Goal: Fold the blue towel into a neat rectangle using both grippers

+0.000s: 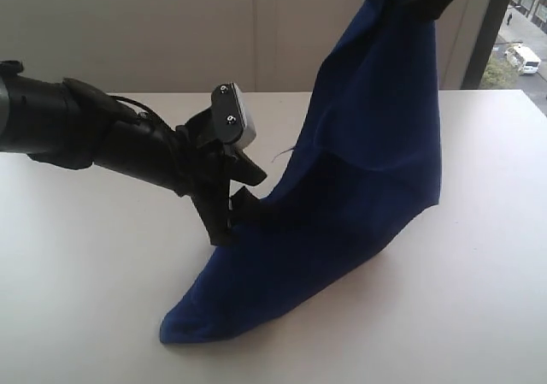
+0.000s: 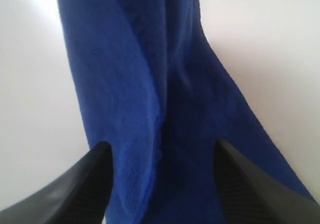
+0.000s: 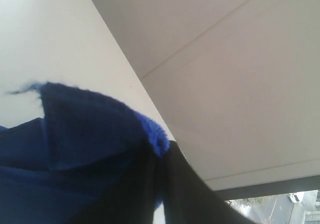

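Entry, wrist camera: you have the right gripper (image 3: 161,151) with its jaws closed hard on a bunched fold of the blue towel (image 3: 85,134), and fuzzy pile is squeezed out at the pinch. One black finger (image 3: 192,199) lies flush against the cloth. Note a loose thread (image 3: 22,89) trailing from a towel corner. Behind the cloth you see the white table (image 3: 45,34), then a pale panelled wall (image 3: 225,74) with thin seams. A white vehicle (image 3: 295,197) shows outdoors, small and blurred.
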